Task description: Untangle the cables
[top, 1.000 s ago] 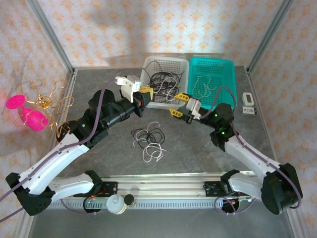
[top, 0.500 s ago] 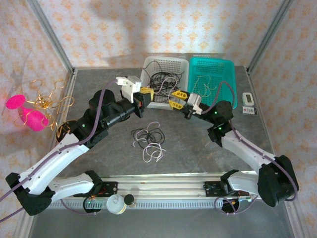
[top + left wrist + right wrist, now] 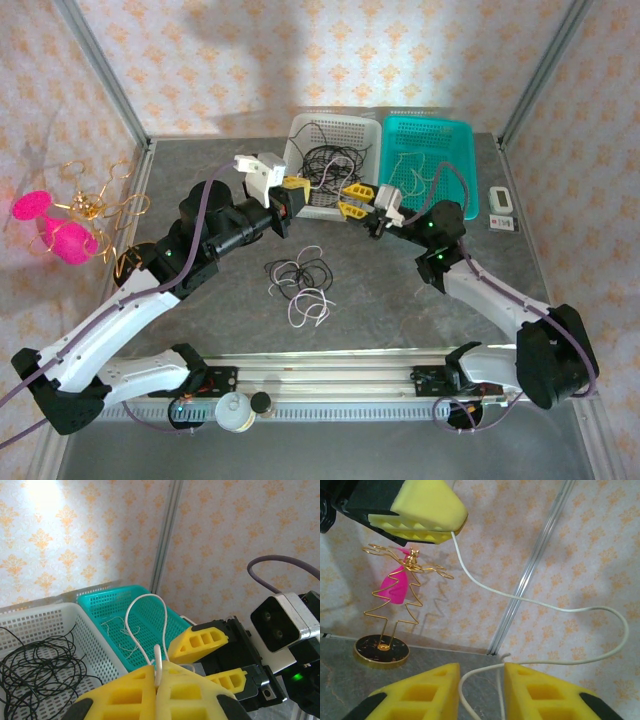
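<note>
My left gripper [image 3: 292,186] hovers at the front of the white basket, shut on a thin white cable [image 3: 148,596] that loops up out of its fingertips [image 3: 159,667]. The right gripper [image 3: 352,200] faces it closely from the right. In the right wrist view that gripper [image 3: 480,680] is open, and the same white cable [image 3: 560,609] runs from the left gripper [image 3: 427,517] down between its yellow fingers without being pinched. A loose black-and-white tangle of cables [image 3: 300,275] lies on the table in front of both arms.
The white basket [image 3: 300,128] holds black cables [image 3: 330,160]; the teal basket [image 3: 455,130] beside it holds a thin white cable [image 3: 410,172]. A gold wire ornament with pink parts [image 3: 75,215] stands at the left wall. A small white device [image 3: 503,210] lies at the right.
The right gripper has moved left and a little back, up close to the left gripper and around the white cable. The left arm has stayed put.
</note>
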